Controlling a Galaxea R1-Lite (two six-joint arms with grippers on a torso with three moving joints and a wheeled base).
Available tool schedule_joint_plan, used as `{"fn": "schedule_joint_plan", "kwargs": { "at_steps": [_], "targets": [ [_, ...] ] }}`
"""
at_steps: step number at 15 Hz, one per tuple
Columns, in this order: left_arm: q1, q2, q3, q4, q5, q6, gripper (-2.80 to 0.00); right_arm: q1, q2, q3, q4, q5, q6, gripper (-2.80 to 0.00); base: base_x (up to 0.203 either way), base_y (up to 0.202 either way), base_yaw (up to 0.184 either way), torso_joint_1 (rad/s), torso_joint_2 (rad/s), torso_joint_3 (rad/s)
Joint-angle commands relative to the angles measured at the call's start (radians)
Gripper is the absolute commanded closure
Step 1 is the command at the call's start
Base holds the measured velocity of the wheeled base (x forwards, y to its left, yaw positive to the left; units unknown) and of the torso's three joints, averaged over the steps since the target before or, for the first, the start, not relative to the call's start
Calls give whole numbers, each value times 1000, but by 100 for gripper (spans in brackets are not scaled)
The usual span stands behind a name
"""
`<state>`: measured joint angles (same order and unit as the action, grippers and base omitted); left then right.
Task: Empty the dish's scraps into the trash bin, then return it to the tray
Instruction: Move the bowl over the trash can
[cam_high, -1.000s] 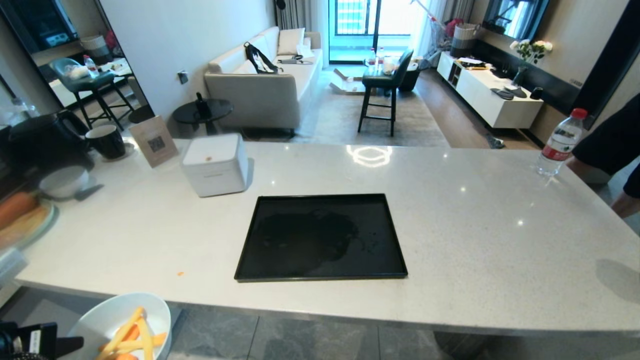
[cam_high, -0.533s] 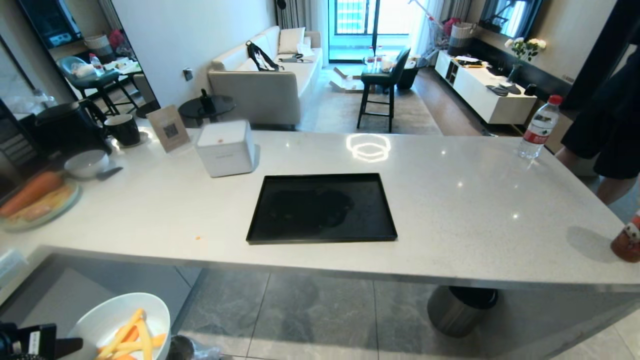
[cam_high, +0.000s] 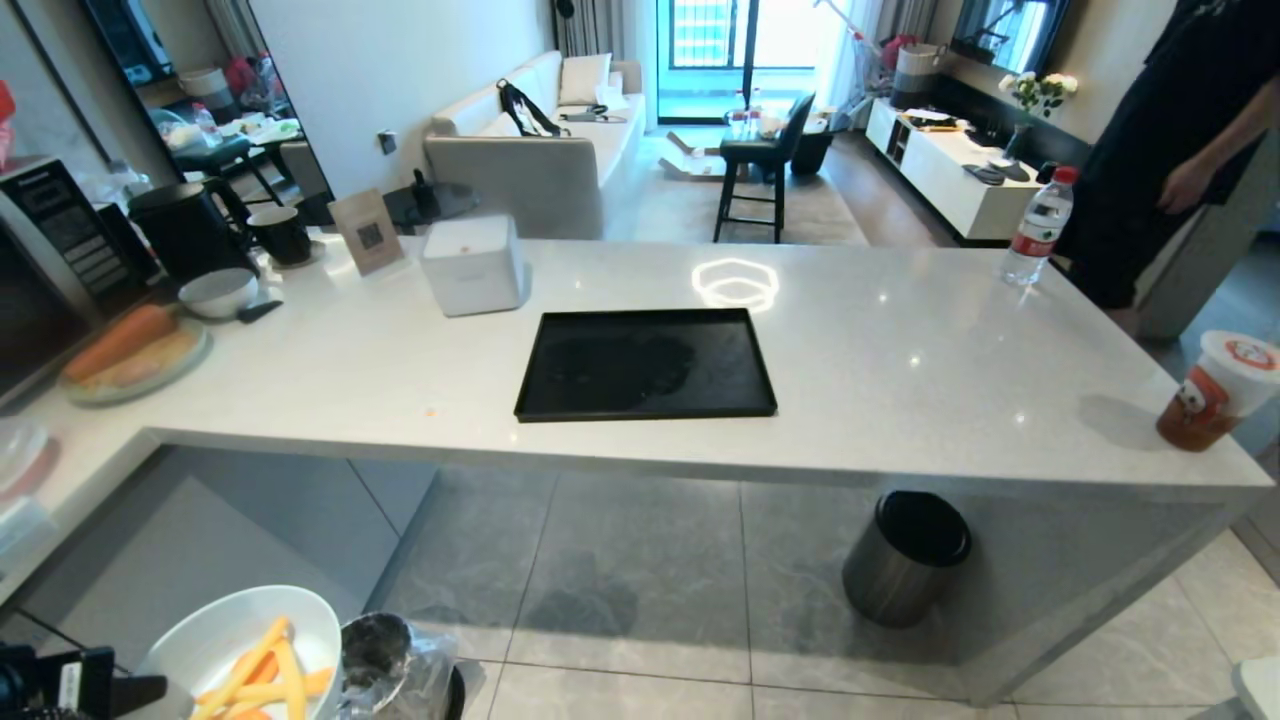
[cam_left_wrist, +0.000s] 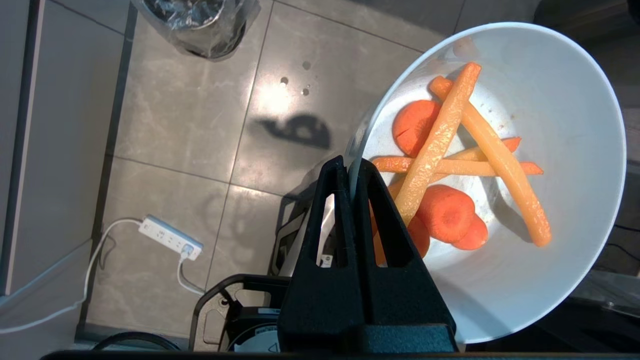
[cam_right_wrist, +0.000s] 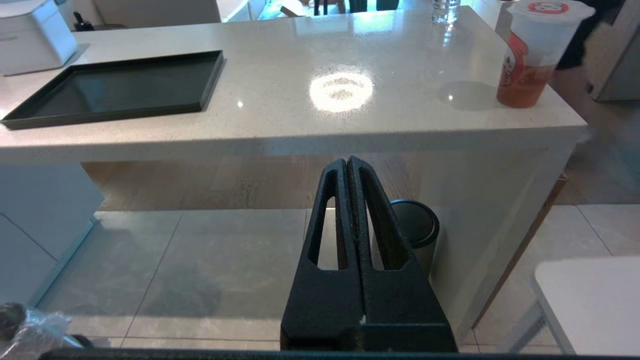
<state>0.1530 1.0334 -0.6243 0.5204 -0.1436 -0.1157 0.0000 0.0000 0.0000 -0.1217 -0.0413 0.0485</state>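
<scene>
Left gripper (cam_left_wrist: 350, 167), two black wedge-shaped fingers, was clamped thin on the rim of the smooth white dish (cam_left_wrist: 560, 150), which I held high over the floor beside the trash bin (cam_high: 385, 665). Scraps (cam_left_wrist: 450, 165) lay inside the dish: flat orange carrot rounds and long pale sticks. I saw crinkled clear liner over the bin's steel rim. Right gripper (cam_right_wrist: 348, 162) hung idle, fingers pressed together. On the speckled counter (cam_high: 900, 370), I noted the glossy black tray (cam_high: 646, 363).
</scene>
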Motion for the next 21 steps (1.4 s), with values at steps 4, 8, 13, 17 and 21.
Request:
{"fn": "schedule_joint_plan", "kwargs": {
  "at_steps": [4, 8, 13, 17, 21],
  "targets": [
    [0, -1, -2, 3, -2, -1, 0, 0, 0, 0, -1, 0, 1, 0, -54, 0, -2, -5, 1, 3],
    [2, -6, -2, 4, -2, -1, 0, 0, 0, 0, -1, 0, 1, 0, 0, 0, 0, 0, 0, 0],
    [-6, -7, -8, 2, -1, -1, 0, 0, 0, 0, -1, 0, 1, 0, 0, 0, 0, 0, 0, 0],
    [-20, -9, -4, -2, 7, 50, 0, 0, 0, 0, -1, 0, 1, 0, 0, 0, 0, 0, 0, 0],
    [-15, -7, -9, -3, 9, 100, 0, 0, 0, 0, -1, 0, 1, 0, 0, 0, 0, 0, 0, 0]
  ]
}}
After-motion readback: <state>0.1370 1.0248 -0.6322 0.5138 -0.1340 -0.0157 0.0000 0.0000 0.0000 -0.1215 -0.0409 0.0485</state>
